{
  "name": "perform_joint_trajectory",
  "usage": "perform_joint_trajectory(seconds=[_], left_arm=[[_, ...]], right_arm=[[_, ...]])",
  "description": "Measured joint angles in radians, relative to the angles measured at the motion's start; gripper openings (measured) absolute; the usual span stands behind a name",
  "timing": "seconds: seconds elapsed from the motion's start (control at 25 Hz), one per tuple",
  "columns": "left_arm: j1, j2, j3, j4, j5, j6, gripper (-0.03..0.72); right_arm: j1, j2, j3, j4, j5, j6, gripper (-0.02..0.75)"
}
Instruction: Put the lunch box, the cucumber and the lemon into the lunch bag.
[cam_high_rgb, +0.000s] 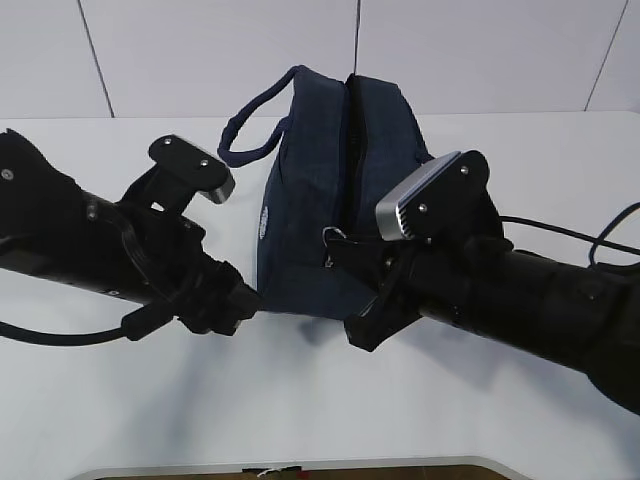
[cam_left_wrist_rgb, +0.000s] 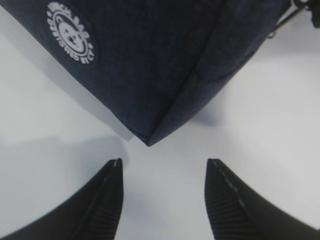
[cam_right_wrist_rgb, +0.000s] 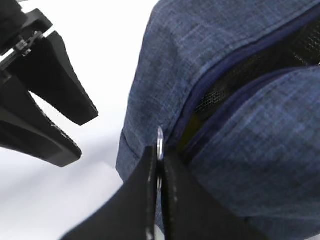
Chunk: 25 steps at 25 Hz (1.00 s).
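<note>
the lunch bag (cam_high_rgb: 335, 190) stands upright in the middle of the white table (cam_high_rgb: 300, 410), and your right gripper (cam_right_wrist_rgb: 158, 170) has its two black fingers pressed together on the metal ring pull (cam_right_wrist_rgb: 159, 142) at the near end of the zipper (cam_right_wrist_rgb: 235, 75); you can see the thin ring standing up out of the pinch in the right wrist view, right where the zipper track meets the bag's end wall; just past the ring the zipper gapes, showing dark mesh lining and a small glimpse of something yellow-green inside, too little for you to name it; in the exterior view the zipper runs open along the bag's top and the right arm reaches in from the right, its gripper hiding the bag's near right corner.

your left gripper (cam_left_wrist_rgb: 162, 172) is spread, holding nothing; its two ribbed black fingertips (cam_left_wrist_rgb: 112, 175) hover over bare table just in front of the bag's lower near corner, close to the fabric but apart from it; above them on the bag's left side wall you see a round white printed logo (cam_left_wrist_rgb: 70, 33); in the right wrist view the same spread fingers sit just to the left of the bag.

a navy loop handle (cam_high_rgb: 255, 120) arches out from the bag's far left side; the lunch box, cucumber and lemon are nowhere you can identify.
</note>
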Motion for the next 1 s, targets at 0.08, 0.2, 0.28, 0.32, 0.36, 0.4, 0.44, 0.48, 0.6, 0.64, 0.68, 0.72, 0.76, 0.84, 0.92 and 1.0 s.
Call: perform_joint_trajectory(seconds=[0.08, 0.2, 0.28, 0.32, 0.36, 0.4, 0.44, 0.48, 0.6, 0.64, 0.68, 0.72, 0.76, 0.84, 0.92, 1.0], left_arm=[[-0.005, 0.0, 0.0, -0.003, 0.0, 0.0, 0.384], [-0.037, 0.0, 0.0, -0.007, -0.002, 0.002, 0.384], [-0.059, 0.0, 0.0, -0.007, -0.021, 0.004, 0.383], [-0.069, 0.0, 0.0, -0.009, -0.034, 0.004, 0.383], [-0.076, 0.0, 0.0, -0.013, -0.051, 0.004, 0.383], [-0.078, 0.0, 0.0, -0.015, -0.06, 0.005, 0.382], [-0.078, 0.0, 0.0, -0.016, -0.07, 0.006, 0.382], [-0.079, 0.002, 0.0, -0.019, -0.079, 0.006, 0.382], [-0.079, 0.002, 0.0, -0.021, -0.084, 0.006, 0.382], [-0.079, 0.002, 0.0, -0.021, -0.084, 0.006, 0.382], [-0.079, 0.002, 0.0, -0.023, -0.085, 0.006, 0.382], [-0.079, 0.002, 0.0, -0.022, -0.085, 0.006, 0.382], [-0.079, 0.002, 0.0, -0.022, -0.085, 0.006, 0.383], [-0.079, 0.002, 0.0, -0.022, -0.088, 0.006, 0.382], [-0.079, 0.002, 0.0, -0.022, -0.09, 0.006, 0.382], [-0.08, 0.002, 0.0, -0.022, -0.099, 0.006, 0.382]], right_arm=[[0.0, 0.0, -0.003, 0.0, 0.002, 0.007, 0.005], [0.0, -0.017, -0.003, -0.002, 0.01, 0.011, 0.005], [0.0, -0.039, -0.003, -0.002, 0.015, 0.011, 0.005], [0.0, -0.05, -0.003, -0.002, 0.022, 0.013, 0.005], [0.0, -0.062, -0.003, -0.002, 0.034, 0.013, 0.005], [0.0, -0.071, -0.003, -0.002, 0.05, 0.013, 0.005], [0.0, -0.08, -0.003, -0.002, 0.062, 0.013, 0.005], [0.0, -0.092, -0.003, -0.002, 0.072, 0.013, 0.005], [0.0, -0.121, -0.005, -0.002, 0.091, 0.013, 0.005], [0.0, -0.128, -0.009, -0.002, 0.105, 0.013, 0.005], [0.0, -0.136, -0.02, -0.002, 0.122, 0.013, 0.005], [0.0, -0.144, -0.029, -0.004, 0.138, 0.013, 0.005], [0.0, -0.149, -0.042, -0.004, 0.155, 0.013, 0.005], [0.0, -0.154, -0.076, -0.02, 0.2, 0.013, 0.005], [0.0, -0.154, -0.115, -0.034, 0.262, 0.013, 0.005], [0.0, -0.154, -0.163, -0.044, 0.325, 0.013, 0.005]])
